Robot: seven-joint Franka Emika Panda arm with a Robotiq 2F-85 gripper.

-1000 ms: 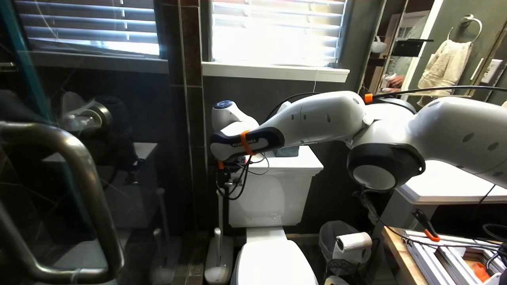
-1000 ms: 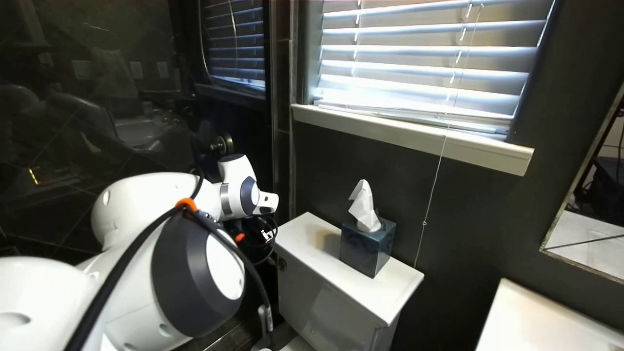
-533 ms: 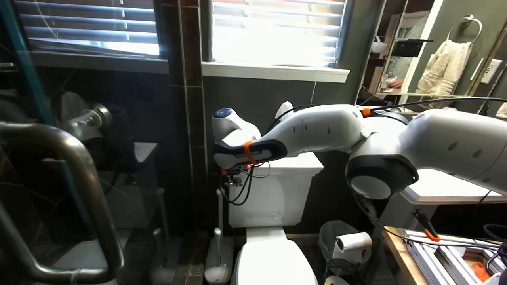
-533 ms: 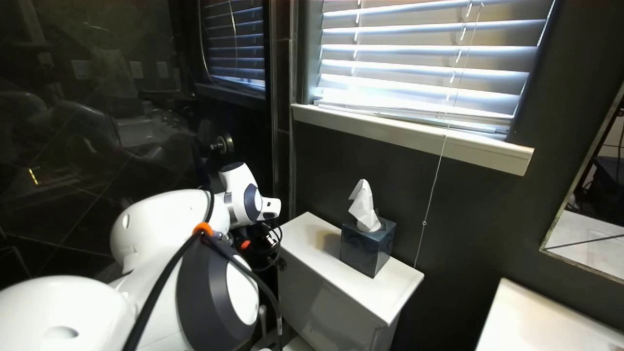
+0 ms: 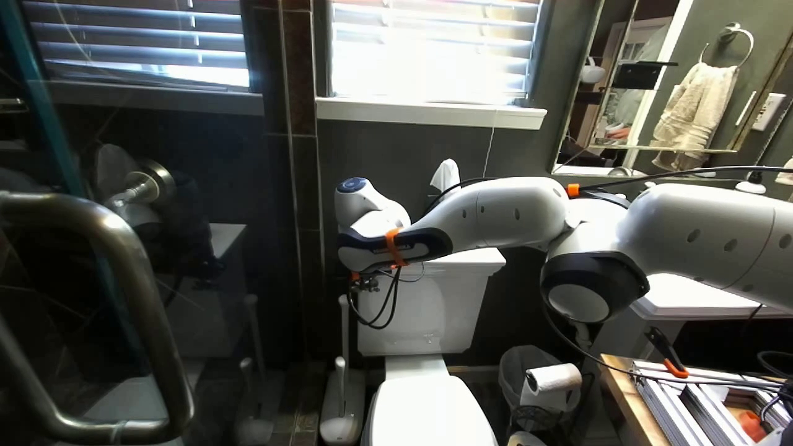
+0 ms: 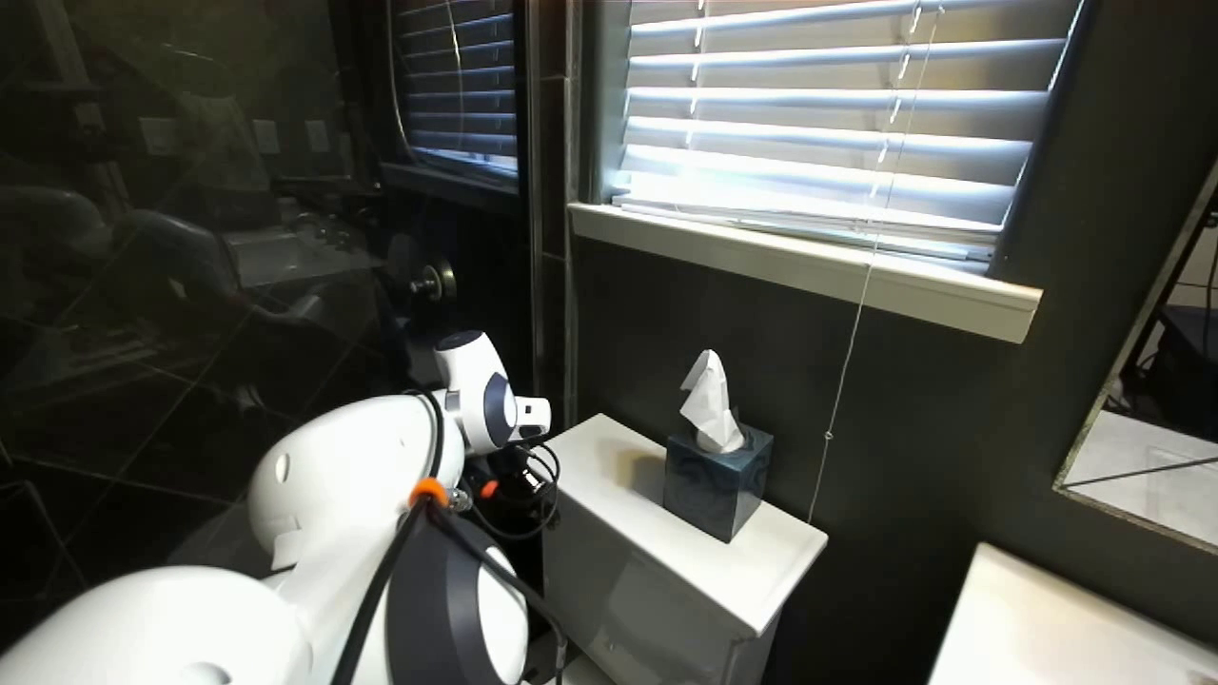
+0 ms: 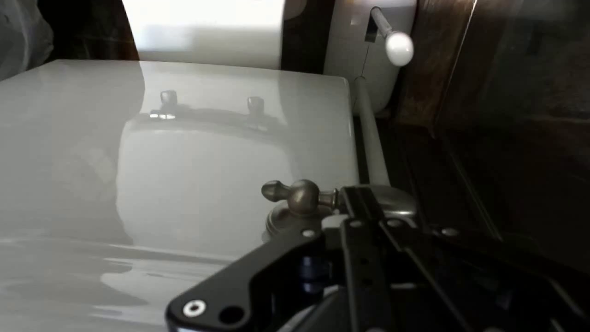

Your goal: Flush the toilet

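The white toilet's boxy tank shows in both exterior views [image 5: 433, 310] [image 6: 657, 590], with its closed white lid [image 5: 427, 409] below. In the wrist view I look down the tank's front [image 7: 207, 184]. A metal flush lever [image 7: 302, 198] sticks out sideways at the tank's corner and looks about level; it also shows small in an exterior view [image 5: 370, 284]. My gripper [image 7: 362, 196] is shut, its black fingertips together over the lever's arm. Whether they touch it I cannot tell. In the exterior views the wrist and cables largely hide the gripper.
A dark tissue box [image 6: 718, 485] stands on the tank lid. A brush holder [image 5: 341, 402] with white handles stands beside the toilet, close to the dark tiled wall. A bin [image 5: 520, 365], paper roll [image 5: 553, 378] and white countertop [image 5: 694, 297] are on the tank's other side.
The whole arm has moved steadily down, with the wrist shifting slightly toward the tank. The tissue came into view above the arm. The tank and tissue box have not moved.
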